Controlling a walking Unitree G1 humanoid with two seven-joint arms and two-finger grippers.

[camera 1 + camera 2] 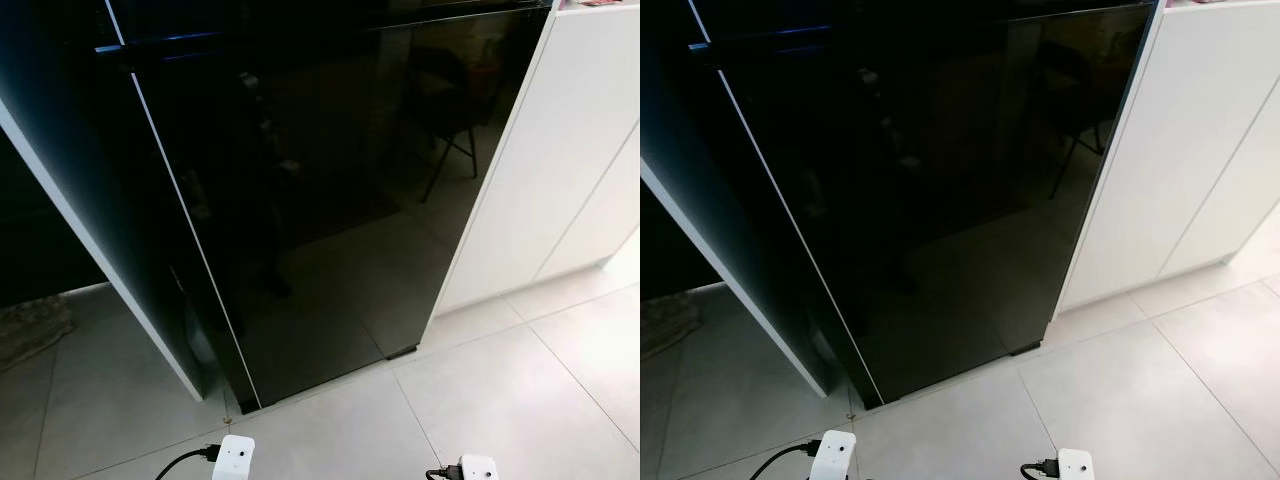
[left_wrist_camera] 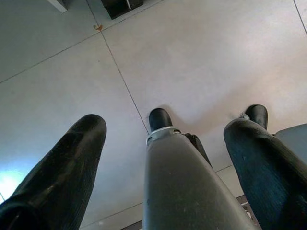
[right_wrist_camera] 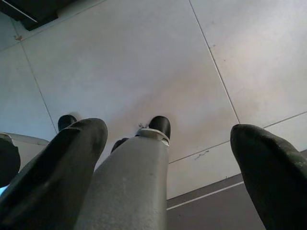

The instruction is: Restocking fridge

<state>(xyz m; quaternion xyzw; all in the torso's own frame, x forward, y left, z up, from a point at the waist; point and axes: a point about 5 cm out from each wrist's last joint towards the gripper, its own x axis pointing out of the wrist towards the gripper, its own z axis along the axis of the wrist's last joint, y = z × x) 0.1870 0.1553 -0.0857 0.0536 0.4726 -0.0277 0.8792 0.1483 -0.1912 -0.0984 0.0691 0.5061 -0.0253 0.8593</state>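
Where it stands: on a pale tiled floor (image 1: 520,400), facing a kitchen wall
Fridge (image 1: 320,200): black, glossy, doors shut, straight ahead
Cabinet (image 1: 560,160): white, touching the fridge's right side
Left gripper (image 2: 163,143): hangs over the tiles, fingers (image 2: 62,177) spread, nothing held, well short of the fridge
Right gripper (image 3: 168,143): same, fingers (image 3: 268,163) apart, empty

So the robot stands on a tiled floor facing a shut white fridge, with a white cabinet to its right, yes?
Not quite: the fridge is glossy black, not white, as the left eye view shows. The rest holds: its door is shut, the floor is tiled, and the white cabinet stands to its right.
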